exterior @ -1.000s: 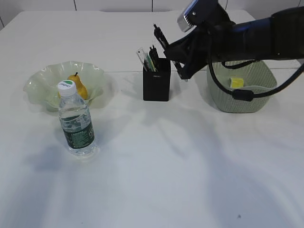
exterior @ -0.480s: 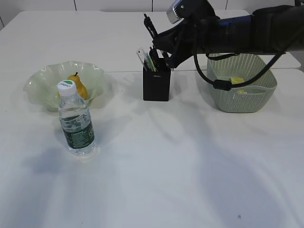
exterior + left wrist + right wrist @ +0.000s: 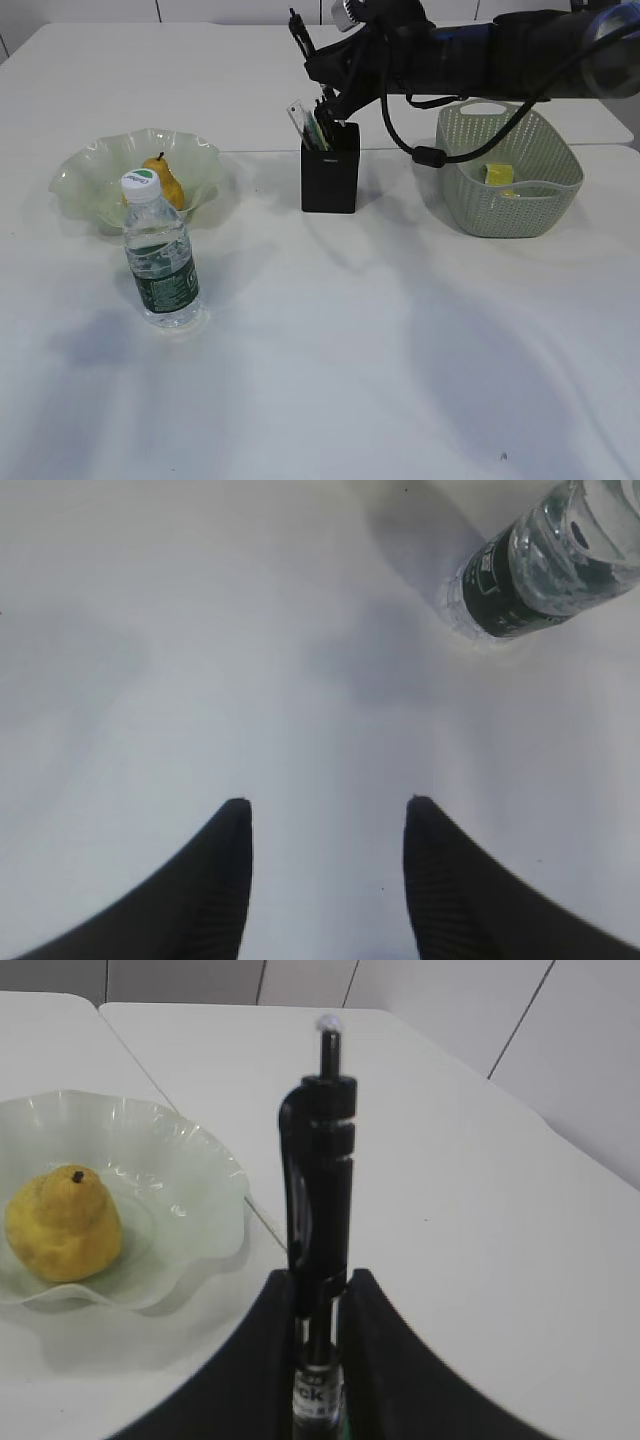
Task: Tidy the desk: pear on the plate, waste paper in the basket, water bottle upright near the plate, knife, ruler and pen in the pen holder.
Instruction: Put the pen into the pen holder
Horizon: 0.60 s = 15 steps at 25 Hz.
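Note:
My right gripper [image 3: 330, 80] reaches in from the right and hangs just above the black pen holder [image 3: 330, 182], shut on a black pen [image 3: 298, 32] that slants up to the left. In the right wrist view the pen [image 3: 320, 1180] stands clamped between the gripper's [image 3: 320, 1275] fingers. The clear ruler [image 3: 299, 120] and other dark items stick out of the holder. The yellow pear [image 3: 165, 182] lies on the pale-green plate [image 3: 85, 165]. The water bottle [image 3: 160, 255] stands upright in front of the plate. Yellow waste paper [image 3: 498, 175] lies in the green basket [image 3: 510, 200]. My left gripper [image 3: 328, 805] is open over bare table, with the bottle [image 3: 545, 565] ahead to its right.
The white table stretches wide in front of the holder and basket. A seam between two tabletops runs behind the plate and the holder. The basket stands close to the holder's right, under my right arm.
My right arm has swung left and back with the pen, from beside the basket to above the pen holder. The left gripper's view gives no earlier frame.

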Tool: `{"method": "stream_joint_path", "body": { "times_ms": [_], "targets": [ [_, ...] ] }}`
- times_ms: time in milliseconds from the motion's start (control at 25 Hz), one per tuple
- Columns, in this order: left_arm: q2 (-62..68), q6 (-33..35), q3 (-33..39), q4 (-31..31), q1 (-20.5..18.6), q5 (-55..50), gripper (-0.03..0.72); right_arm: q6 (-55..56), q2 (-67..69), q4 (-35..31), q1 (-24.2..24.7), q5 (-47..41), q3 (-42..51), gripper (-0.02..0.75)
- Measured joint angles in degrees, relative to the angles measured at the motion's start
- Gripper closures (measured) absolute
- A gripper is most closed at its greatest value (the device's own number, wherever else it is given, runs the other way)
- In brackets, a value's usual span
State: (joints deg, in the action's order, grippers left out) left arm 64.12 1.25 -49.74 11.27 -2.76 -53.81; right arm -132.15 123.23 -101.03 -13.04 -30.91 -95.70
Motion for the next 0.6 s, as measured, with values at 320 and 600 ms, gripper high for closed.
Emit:
{"method": "stream_joint_path", "body": {
  "times_ms": [320,600],
  "targets": [
    [0.00,0.00,0.00,0.00,0.00,0.00,0.344,1.70,6.69,-0.10,0.74,-1.10,-5.06,0.647],
    [0.00,0.00,0.00,0.00,0.00,-0.11,0.351,2.36,9.90,-0.10,1.83,-1.72,-6.87,0.648]
  ]
}}
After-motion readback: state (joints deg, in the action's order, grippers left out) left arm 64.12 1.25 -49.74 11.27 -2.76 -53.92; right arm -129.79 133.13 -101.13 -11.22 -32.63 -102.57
